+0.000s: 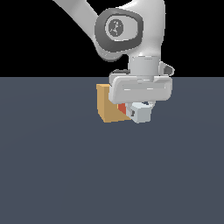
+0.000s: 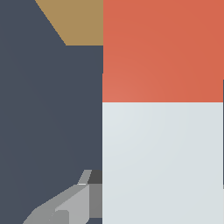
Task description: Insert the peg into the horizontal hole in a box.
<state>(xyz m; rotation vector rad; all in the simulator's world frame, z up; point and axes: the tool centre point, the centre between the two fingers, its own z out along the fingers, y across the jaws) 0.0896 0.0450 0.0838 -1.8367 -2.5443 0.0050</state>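
**White Arm With Grey Joint Cap and Pale Hand**

The arm [image 1: 131, 26] was rendered in smooth glossy white, with rounded, tubular links. A dark grey rounded cap [image 1: 119, 28] was set into its side, and a lighter grey disc bearing a small dark marking was seen at the cap's centre. At 5 o'clock from the cap, a short pale grey cylindrical wrist section [image 1: 144, 68] was shown. Under it, a wide, flat-sided hand body [image 1: 141, 89] in light grey was drawn, with a thin pale line across its face. In the wrist view, one finger [image 2: 72, 203] was rendered in angular mid-grey facets.
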